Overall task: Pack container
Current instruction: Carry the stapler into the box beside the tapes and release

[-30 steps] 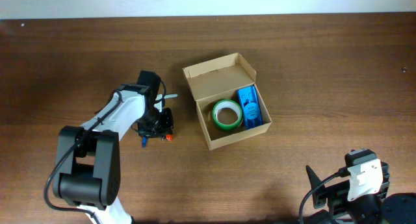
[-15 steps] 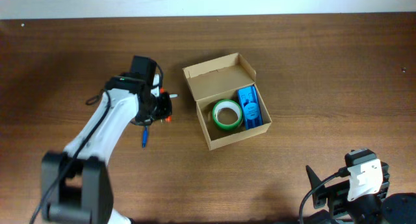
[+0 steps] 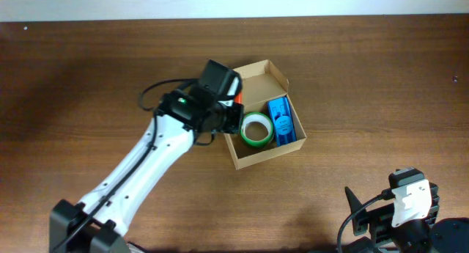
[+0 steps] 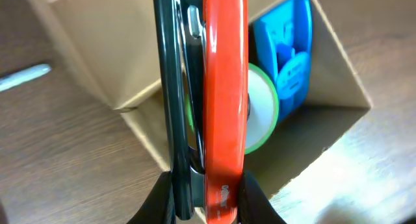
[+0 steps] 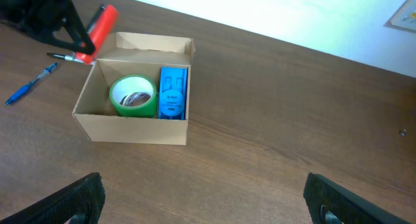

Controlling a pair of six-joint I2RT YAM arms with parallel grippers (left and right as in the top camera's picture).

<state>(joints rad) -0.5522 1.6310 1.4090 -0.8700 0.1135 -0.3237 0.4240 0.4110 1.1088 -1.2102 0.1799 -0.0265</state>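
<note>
The box (image 3: 258,156) sits open mid-table, with tape (image 3: 256,128) and a blue case (image 3: 281,119) inside. The left gripper (image 4: 207,201), clamped on a red tool (image 4: 224,87), hangs over the left rim, likely to drop it into the spare space. The right gripper (image 5: 208,204) gapes wide and empty, well apart.

Finds the left end effector (image 3: 229,118) over the left wall of the open container (image 3: 267,155), with an orange-red object (image 3: 237,100) showing at its tip. Inside, side by side: green tape roll (image 3: 256,128), blue case (image 3: 283,119). Well apart, at the lower right corner of the brown bench (image 3: 366,77): right arm (image 3: 410,202).
</note>
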